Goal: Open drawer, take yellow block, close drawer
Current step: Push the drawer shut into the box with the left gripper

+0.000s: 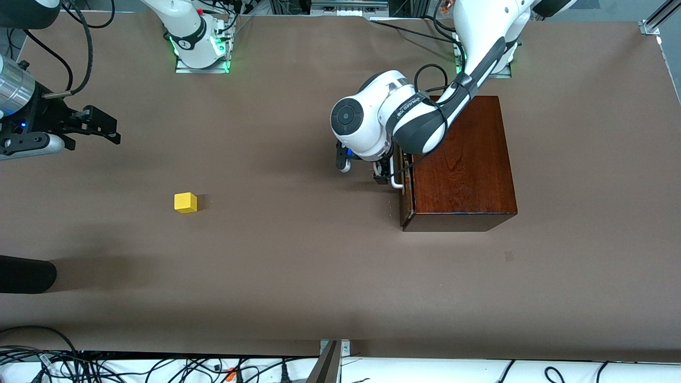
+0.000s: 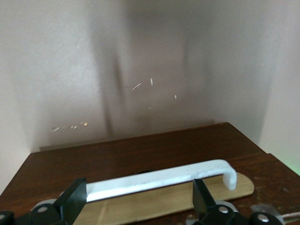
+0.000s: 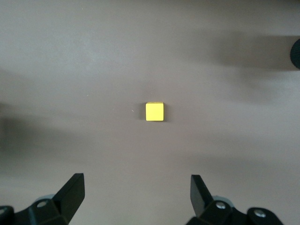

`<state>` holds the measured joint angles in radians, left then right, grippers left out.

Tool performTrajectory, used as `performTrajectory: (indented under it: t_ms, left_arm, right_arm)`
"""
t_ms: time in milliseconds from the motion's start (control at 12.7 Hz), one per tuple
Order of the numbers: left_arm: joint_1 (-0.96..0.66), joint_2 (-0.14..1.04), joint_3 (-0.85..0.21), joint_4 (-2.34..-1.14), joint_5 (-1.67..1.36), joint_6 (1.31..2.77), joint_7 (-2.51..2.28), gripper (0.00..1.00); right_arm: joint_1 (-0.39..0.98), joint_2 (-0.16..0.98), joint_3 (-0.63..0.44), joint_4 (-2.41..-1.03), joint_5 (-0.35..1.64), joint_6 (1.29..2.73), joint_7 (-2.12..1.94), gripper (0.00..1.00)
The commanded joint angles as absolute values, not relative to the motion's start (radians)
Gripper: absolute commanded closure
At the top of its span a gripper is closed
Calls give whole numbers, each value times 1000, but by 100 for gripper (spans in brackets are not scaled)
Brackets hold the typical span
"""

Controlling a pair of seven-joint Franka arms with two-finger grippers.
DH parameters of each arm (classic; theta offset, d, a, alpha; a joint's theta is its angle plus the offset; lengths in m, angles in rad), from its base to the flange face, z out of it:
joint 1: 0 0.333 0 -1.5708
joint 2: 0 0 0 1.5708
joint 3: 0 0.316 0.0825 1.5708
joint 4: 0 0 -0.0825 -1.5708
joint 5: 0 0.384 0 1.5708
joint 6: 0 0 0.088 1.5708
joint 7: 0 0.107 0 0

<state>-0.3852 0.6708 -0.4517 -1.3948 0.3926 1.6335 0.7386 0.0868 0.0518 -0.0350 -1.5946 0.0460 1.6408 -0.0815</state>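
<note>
The yellow block (image 1: 185,202) sits on the brown table toward the right arm's end, apart from the box; it also shows in the right wrist view (image 3: 154,111). The drawer (image 1: 407,186) of the reddish-brown wooden box (image 1: 463,165) is pushed in, and none of its pale interior shows. My left gripper (image 1: 384,173) is open at the drawer front, fingertips just short of the white handle (image 2: 159,178), not closed on it (image 2: 138,199). My right gripper (image 1: 106,130) is open and empty, up over the table at the right arm's end, with the block ahead of it (image 3: 138,192).
A dark rounded object (image 1: 26,274) reaches in over the table at the right arm's end, and it shows in the right wrist view (image 3: 295,51). Cables (image 1: 159,367) lie along the edge nearest the front camera.
</note>
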Motion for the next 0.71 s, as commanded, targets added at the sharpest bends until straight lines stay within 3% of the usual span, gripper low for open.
performTrajectory:
  t_ms: [0,316,632]
  left_arm:
    - [-380,641,-453,-1368,410,1606,726,0]
    - [-371,608,-451,-1299,268,1603,594,0]
    - [-252,494,-453,-1287,218,1551,361,0]
  right_arm:
    - [81,58,-26,-1569,32,1615,-77,0]
    - [81,58,-25,-1568,32,1615,-75,0]
    - [83,58,-25,-1568,32,1615,-72,0]
